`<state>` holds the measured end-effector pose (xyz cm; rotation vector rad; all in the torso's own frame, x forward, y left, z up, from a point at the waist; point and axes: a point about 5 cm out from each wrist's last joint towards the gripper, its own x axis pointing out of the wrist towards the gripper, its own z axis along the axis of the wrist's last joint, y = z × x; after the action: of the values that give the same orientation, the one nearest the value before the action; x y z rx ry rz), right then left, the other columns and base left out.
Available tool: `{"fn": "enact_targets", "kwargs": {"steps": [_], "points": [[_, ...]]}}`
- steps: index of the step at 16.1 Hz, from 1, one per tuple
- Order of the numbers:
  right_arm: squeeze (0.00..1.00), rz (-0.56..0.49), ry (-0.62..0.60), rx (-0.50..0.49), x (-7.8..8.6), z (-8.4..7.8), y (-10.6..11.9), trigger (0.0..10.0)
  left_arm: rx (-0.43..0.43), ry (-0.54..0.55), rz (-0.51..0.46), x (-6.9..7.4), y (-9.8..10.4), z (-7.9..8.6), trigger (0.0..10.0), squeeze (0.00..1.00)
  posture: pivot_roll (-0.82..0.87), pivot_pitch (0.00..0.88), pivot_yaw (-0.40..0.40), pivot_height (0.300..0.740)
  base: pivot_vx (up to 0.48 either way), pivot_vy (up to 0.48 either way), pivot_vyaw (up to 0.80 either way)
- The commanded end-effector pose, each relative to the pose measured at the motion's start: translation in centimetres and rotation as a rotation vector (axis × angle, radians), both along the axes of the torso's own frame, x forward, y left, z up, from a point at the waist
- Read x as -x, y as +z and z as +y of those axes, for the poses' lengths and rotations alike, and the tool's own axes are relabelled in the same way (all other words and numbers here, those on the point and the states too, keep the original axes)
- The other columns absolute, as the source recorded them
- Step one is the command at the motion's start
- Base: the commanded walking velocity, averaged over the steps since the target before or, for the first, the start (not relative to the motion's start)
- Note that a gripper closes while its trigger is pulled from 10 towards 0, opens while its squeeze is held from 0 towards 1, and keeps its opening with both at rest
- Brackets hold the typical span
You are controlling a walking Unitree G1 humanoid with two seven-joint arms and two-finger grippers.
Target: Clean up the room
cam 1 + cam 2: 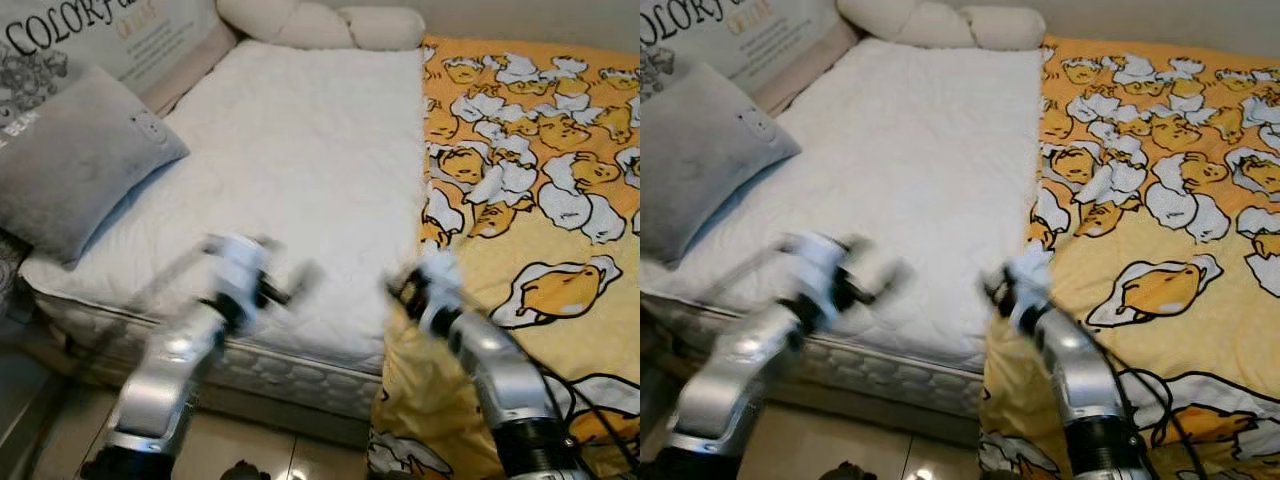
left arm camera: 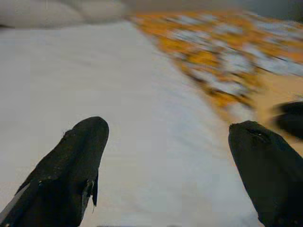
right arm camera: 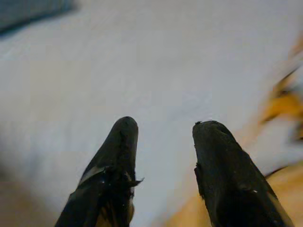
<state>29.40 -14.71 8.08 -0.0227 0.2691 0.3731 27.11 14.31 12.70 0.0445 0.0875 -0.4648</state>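
A white quilted mattress [image 1: 310, 150] lies bare on its left part. A yellow blanket [image 1: 540, 200] printed with egg figures covers the right part and hangs over the front edge. My left gripper [image 1: 290, 285] is blurred above the mattress's front edge; in the left wrist view the left gripper [image 2: 168, 127] is open, its fingers wide apart over the white sheet. My right gripper [image 1: 402, 285] is at the blanket's left border near the front; in the right wrist view the right gripper [image 3: 165, 123] is open with nothing between its fingers.
A grey pillow [image 1: 75, 160] leans at the mattress's left side against a printed cushion [image 1: 90, 35]. Cream pillows [image 1: 320, 22] lie at the far end. Tiled floor [image 1: 240, 440] shows below the bed's front edge.
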Motion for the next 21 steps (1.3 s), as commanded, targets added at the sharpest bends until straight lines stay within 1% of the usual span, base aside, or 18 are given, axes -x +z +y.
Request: {"fn": "enact_targets", "kwargs": {"steps": [1, 2, 3, 5, 6, 8, 10, 12, 16, 17, 20, 21], "points": [[0.00, -0.060, -0.069, 0.030, 0.0, -0.3, 1.0, 10.0, 0.000, 0.107, -0.011, 0.0, 0.1, 1.1, 10.0, 0.00, -0.02, 0.000, 0.018, 0.740, 0.000, 0.000, 0.00], [0.00, -0.098, -0.120, 0.078, 0.3, -0.5, 1.8, 10.0, 0.011, 0.205, -0.012, 0.4, 0.3, 1.8, 10.0, 0.00, -0.01, 0.000, 0.005, 0.740, 0.000, 0.000, 0.00], [0.00, -0.100, -0.127, 0.087, 0.5, -0.5, 1.9, 10.0, 0.014, 0.226, -0.011, 0.5, 0.3, 2.0, 10.0, 0.00, 0.00, 0.000, 0.003, 0.740, 0.000, 0.000, 0.00], [0.00, -0.107, -0.148, 0.041, 1.4, 0.0, 2.5, 10.0, 0.004, 0.290, 0.027, 1.4, 0.0, 2.6, 10.0, 0.00, 0.00, 0.000, -0.007, 0.740, 0.000, -0.131, 0.00], [0.00, -0.115, -0.143, 0.029, 2.0, 0.4, 2.5, 10.0, 0.018, 0.328, 0.038, 1.8, -0.3, 2.9, 10.0, 0.00, 0.01, 0.000, -0.011, 0.740, 0.000, -0.330, 0.00], [0.00, -0.097, -0.157, 0.021, 2.4, 0.5, 2.1, 10.0, 0.019, 0.342, 0.044, 2.2, -0.5, 3.0, 10.0, 0.00, 0.01, 0.000, -0.019, 0.740, 0.000, -0.334, 0.00], [0.00, -0.077, -0.216, 0.021, 2.7, 0.0, 2.0, 10.0, -0.007, 0.343, 0.041, 2.3, -0.5, 3.2, 10.0, 0.00, 0.01, 0.000, -0.026, 0.740, 0.000, -0.326, 0.00], [0.00, -0.056, -0.255, 0.012, 2.8, -0.5, 1.9, 10.0, -0.023, 0.339, 0.023, 1.9, -0.2, 3.5, 10.0, 0.00, 0.01, 0.000, -0.031, 0.740, 0.000, -0.317, 0.00], [0.00, -0.044, -0.269, 0.008, 2.9, -0.7, 1.6, 10.0, -0.037, 0.330, 0.015, 1.4, -0.1, 3.8, 10.0, 0.00, 0.02, 0.000, -0.028, 0.740, 0.000, -0.315, 0.00], [0.00, -0.014, -0.290, 0.017, 3.3, -0.7, 1.1, 10.0, -0.044, 0.327, 0.006, 1.3, 0.1, 3.7, 10.0, 0.00, 0.02, 0.000, -0.027, 0.740, 0.000, -0.319, 0.00], [0.00, -0.026, -0.297, 0.055, 3.4, -0.7, 1.1, 10.0, -0.042, 0.358, 0.007, 1.4, 0.0, 3.7, 10.0, 0.00, 0.01, 0.000, -0.017, 0.740, 0.000, -0.315, 0.00], [0.00, -0.038, -0.321, 0.093, 3.4, -0.9, 1.1, 10.0, -0.038, 0.371, 0.026, 1.5, -0.4, 3.7, 10.0, 0.00, 0.00, 0.000, -0.009, 0.740, 0.000, -0.311, 0.00]]}}
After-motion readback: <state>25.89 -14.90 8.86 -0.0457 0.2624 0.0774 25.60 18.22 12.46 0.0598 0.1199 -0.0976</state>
